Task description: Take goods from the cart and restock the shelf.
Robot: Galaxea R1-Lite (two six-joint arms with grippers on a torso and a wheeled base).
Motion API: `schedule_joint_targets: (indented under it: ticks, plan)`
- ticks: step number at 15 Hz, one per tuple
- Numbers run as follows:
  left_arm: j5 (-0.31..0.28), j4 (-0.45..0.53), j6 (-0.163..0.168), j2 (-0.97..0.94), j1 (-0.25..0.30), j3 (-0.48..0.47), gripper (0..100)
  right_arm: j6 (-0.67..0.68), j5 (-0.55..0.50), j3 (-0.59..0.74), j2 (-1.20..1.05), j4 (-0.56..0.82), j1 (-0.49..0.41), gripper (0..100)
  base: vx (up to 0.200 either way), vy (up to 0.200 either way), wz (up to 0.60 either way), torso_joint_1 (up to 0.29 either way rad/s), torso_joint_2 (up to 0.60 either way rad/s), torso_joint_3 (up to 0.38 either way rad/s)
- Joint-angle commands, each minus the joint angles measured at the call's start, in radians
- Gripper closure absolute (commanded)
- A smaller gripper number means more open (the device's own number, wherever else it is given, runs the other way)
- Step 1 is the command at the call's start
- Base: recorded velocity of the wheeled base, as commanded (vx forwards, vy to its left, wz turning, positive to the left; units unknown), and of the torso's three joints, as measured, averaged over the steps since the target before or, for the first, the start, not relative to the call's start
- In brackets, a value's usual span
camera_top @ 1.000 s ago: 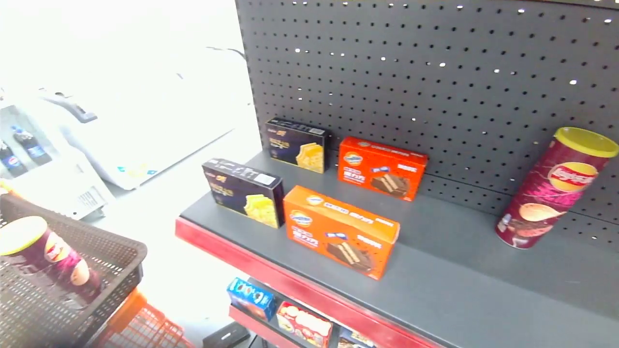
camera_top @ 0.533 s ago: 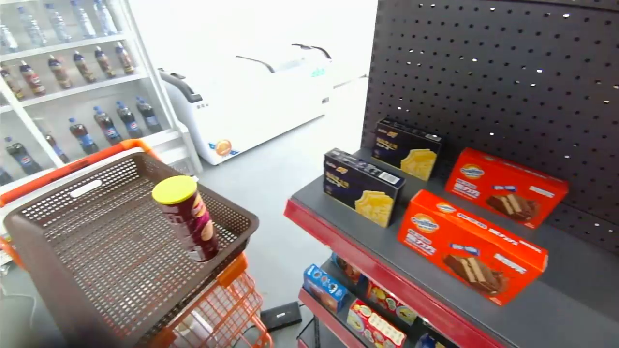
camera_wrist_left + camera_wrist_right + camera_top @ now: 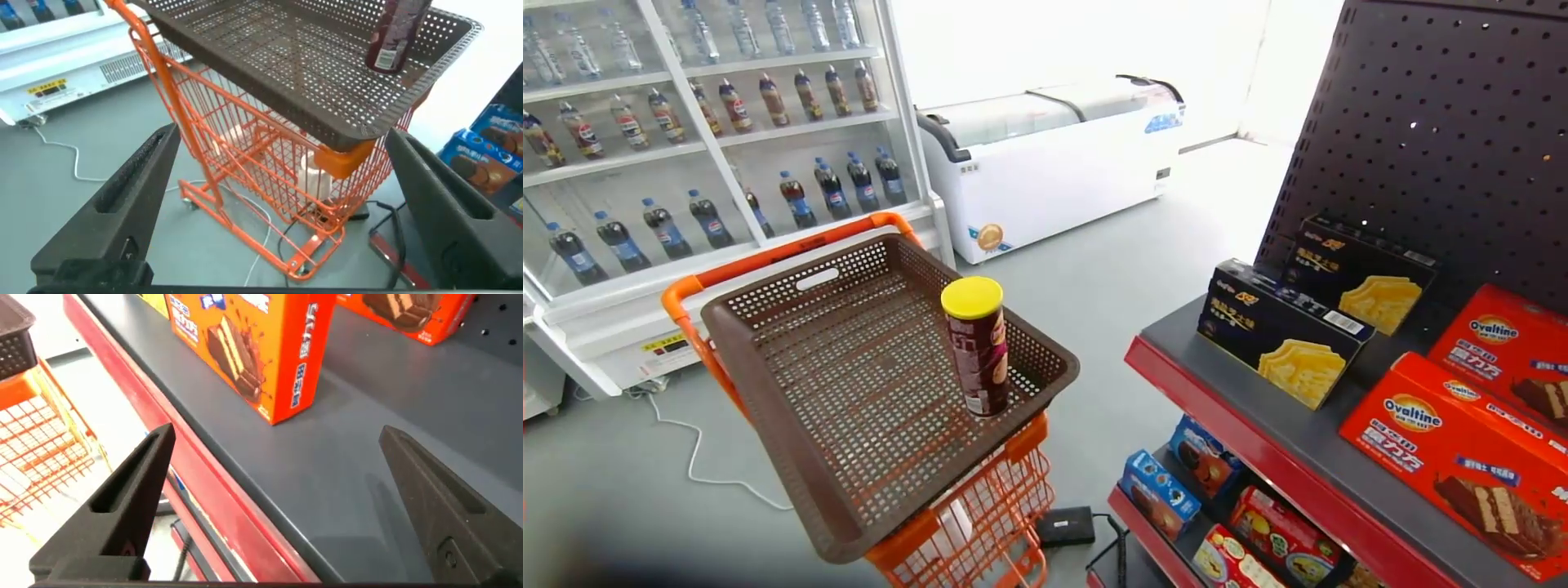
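- Left gripper (image 3: 278,220) spread wide, empty, near the basket (image 3: 351,131).
- Can (image 3: 977,347) stands upright inside the basket by its rim, long axis vertical.
- Right gripper (image 3: 278,498), also spread and empty, farther from the basket; we judge left nearer.

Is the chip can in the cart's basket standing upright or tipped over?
Upright. The chip can stands on its base on the floor of the brown basket, yellow lid facing up, close to the basket's wall.
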Motion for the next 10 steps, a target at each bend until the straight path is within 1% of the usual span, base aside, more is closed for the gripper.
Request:
schedule_joint_targets:
  ticks: [1,2,3,5,6,8,9,10]
  plan:
    - [-0.003,0.0,0.001,0.001,0.0,0.0,0,0.0,0.0,0.0,0.0,-0.002,-0.002,0,0.0,0.0,0.0,0.0,0.0,0.0]
    - [-0.004,0.0,0.009,0.001,0.002,-0.017,0,0.0,0.0,0.0,0.0,0.0,0.0,0,0.0,0.0,0.0,0.0,0.0,0.0]
    - [-0.029,0.021,0.066,0.018,-0.005,-0.103,0,0.0,0.0,0.0,0.0,0.0,-0.002,0,0.0,0.0,0.0,0.0,0.0,0.0]
    - [-0.083,0.101,0.142,0.145,-0.021,-0.219,0,0.0,0.0,0.0,0.0,-0.002,-0.002,0,0.0,0.0,0.0,0.0,0.0,0.0]
    - [-0.089,0.139,0.164,0.306,-0.021,-0.337,0,0.0,0.0,0.0,0.0,-0.002,-0.002,0,0.0,0.0,0.0,0.0,0.0,0.0]
    - [-0.098,0.116,0.164,0.458,-0.026,-0.377,0,0.0,0.0,0.0,0.0,0.0,-0.002,0,0.0,0.0,0.0,0.0,0.0,0.0]
    - [-0.098,0.101,0.162,0.578,-0.029,-0.437,0,0.0,0.0,0.0,0.0,-0.002,0.0,0,0.0,0.0,0.0,0.0,0.0,0.0]
    - [-0.096,0.101,0.162,0.664,-0.048,-0.485,0,0.0,0.0,0.0,0.0,-0.002,0.0,0,0.0,0.0,0.0,0.0,0.0,0.0]
